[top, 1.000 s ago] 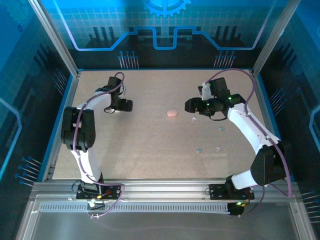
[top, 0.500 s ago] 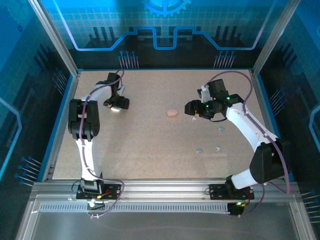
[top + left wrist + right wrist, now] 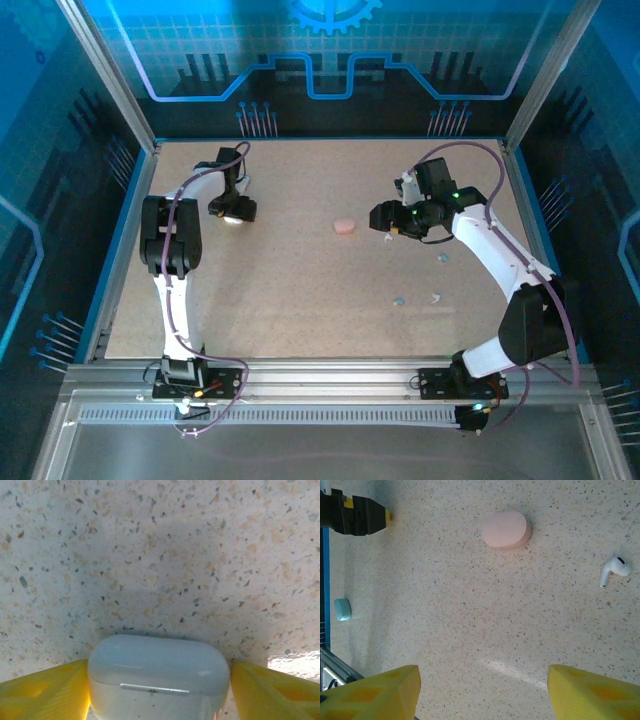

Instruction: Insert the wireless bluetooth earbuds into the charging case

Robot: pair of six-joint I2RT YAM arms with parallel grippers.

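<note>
Top external view shows the left gripper point(image 3: 232, 208) at the far left of the table point(image 3: 290, 300), down at the surface with something white in its tip. In the left wrist view its yellow fingers point(image 3: 40, 690) stand on either side of a white charging case point(image 3: 159, 662) and touch both ends. The jaws are narrowed onto the case, which rests on the speckled top with its lid seam facing the camera.

The right gripper point(image 3: 385, 215) hangs at the far right, well apart from the left one. In the right wrist view its jaws are spread wide, with only bare table between them.

A pink case point(image 3: 343, 226) lies closed between the two grippers, nearer the right one. A white earbud point(image 3: 387, 238) lies just on the near side of the right gripper, to the right of the pink case. Three more earbuds lie nearer the arm bases on the right: a light blue one point(image 3: 442, 257), another blue one point(image 3: 399, 299) and a white one point(image 3: 435, 297). All of them are outside any case.
</note>
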